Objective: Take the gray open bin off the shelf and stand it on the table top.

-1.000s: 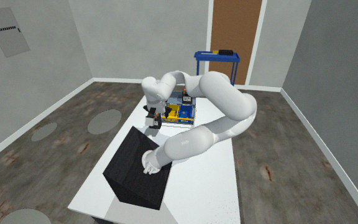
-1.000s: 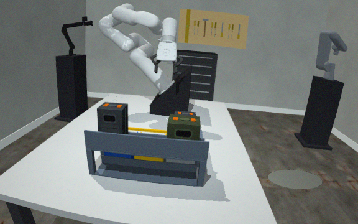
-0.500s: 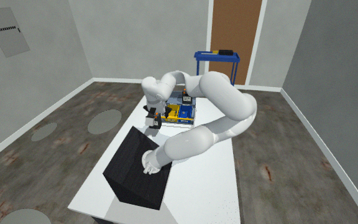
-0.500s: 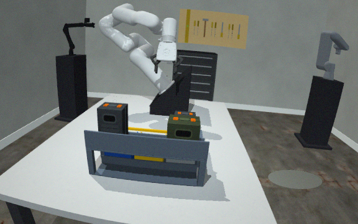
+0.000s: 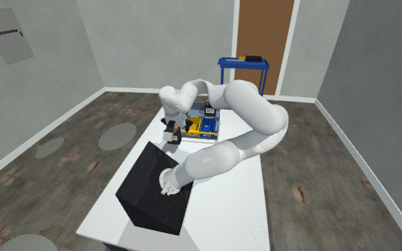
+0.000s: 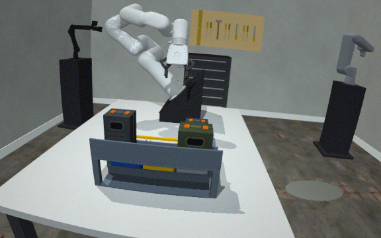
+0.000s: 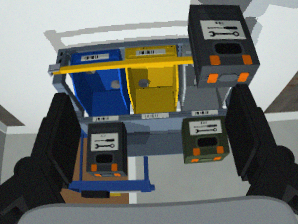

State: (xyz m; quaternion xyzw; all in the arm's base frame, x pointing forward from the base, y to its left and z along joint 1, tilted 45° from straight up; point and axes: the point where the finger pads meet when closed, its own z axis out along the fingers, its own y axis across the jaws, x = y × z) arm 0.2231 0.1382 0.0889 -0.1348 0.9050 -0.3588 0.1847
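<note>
The gray shelf point(image 6: 157, 165) stands on the white table with its open front toward the arm. From behind, the rear edges of a blue bin point(image 6: 126, 164), a yellow bin point(image 6: 158, 168) and the gray bin point(image 6: 192, 170) show in a row. In the wrist view the blue bin point(image 7: 100, 90) and yellow bin point(image 7: 154, 86) sit behind a yellow rail. The gray bin point(image 7: 190, 92) is beside the yellow one, partly hidden by a dark case point(image 7: 222, 43). My gripper point(image 6: 176, 70) hangs open and empty high above the table in front of the shelf, and also shows in the wrist view point(image 7: 153, 96).
A dark case point(image 6: 119, 125) and a green case point(image 6: 195, 135) stand on the shelf top. A third case point(image 6: 197, 120) stands just in front of the shelf on the gray bin's side. The arm's black base block point(image 5: 153, 188) takes up the near table end.
</note>
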